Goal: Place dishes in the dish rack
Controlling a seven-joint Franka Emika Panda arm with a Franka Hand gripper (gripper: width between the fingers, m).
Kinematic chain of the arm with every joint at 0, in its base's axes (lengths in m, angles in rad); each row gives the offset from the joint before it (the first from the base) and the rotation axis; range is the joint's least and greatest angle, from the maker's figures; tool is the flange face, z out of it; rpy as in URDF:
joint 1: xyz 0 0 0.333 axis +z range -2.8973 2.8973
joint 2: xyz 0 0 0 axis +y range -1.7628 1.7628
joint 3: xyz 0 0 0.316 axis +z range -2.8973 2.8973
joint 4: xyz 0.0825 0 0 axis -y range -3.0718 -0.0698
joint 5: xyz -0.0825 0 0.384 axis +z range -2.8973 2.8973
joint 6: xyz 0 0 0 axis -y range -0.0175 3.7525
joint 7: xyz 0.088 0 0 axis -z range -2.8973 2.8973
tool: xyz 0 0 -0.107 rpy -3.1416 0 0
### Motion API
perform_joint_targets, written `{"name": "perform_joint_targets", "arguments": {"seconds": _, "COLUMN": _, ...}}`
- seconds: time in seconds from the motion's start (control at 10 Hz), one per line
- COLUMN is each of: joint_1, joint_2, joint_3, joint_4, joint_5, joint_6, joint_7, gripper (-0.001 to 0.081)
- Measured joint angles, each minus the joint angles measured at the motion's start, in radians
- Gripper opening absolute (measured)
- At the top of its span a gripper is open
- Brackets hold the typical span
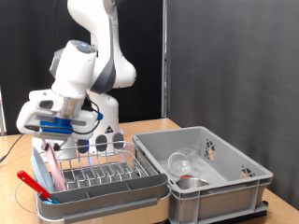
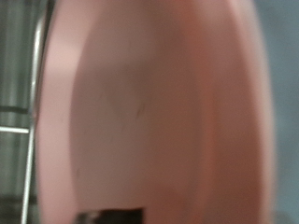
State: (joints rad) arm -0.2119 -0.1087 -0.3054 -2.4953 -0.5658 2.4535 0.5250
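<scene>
In the exterior view my gripper (image 1: 56, 138) hangs over the left end of the dish rack (image 1: 112, 189), a pale tray with wire prongs. It sits right at the top edge of a pink plate (image 1: 53, 168) that stands tilted on edge in the rack. That plate (image 2: 149, 112) fills the wrist view at very close range, with a rack wire (image 2: 37, 103) beside it; a dark fingertip shows at the bottom edge there. A red long-handled utensil (image 1: 32, 182) leans at the rack's left end. A clear glass (image 1: 187, 165) lies inside the grey crate (image 1: 248, 173).
The deep grey crate stands right of the rack in the exterior view, nearly touching it. A blue item (image 1: 41, 174) stands beside the pink plate. The wooden table (image 1: 149, 126) runs behind, in front of a dark curtain. The arm's white base (image 1: 103, 117) rises behind the rack.
</scene>
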Motion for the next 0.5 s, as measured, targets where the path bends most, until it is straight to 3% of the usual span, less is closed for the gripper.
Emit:
{"name": "perform_joint_targets", "arguments": {"seconds": 0.1, "joint_1": 0.0, "joint_2": 0.013, "joint_3": 0.004, "joint_4": 0.0, "joint_5": 0.0, "joint_6": 0.003, "joint_7": 0.0, "gripper": 0.0087}}
{"name": "perform_joint_targets", "arguments": {"seconds": 0.3, "joint_1": 0.0, "joint_2": 0.027, "joint_3": 0.005, "joint_4": 0.0, "joint_5": 0.0, "joint_6": 0.015, "joint_7": 0.001, "gripper": 0.046}}
{"name": "perform_joint_targets", "arguments": {"seconds": 0.4, "joint_1": 0.0, "joint_2": 0.03, "joint_3": 0.005, "joint_4": 0.0, "joint_5": 0.001, "joint_6": 0.019, "joint_7": 0.001, "gripper": 0.046}}
{"name": "perform_joint_targets", "arguments": {"seconds": 0.5, "joint_1": 0.001, "joint_2": 0.029, "joint_3": 0.005, "joint_4": 0.0, "joint_5": 0.009, "joint_6": 0.02, "joint_7": -0.001, "gripper": 0.0598}}
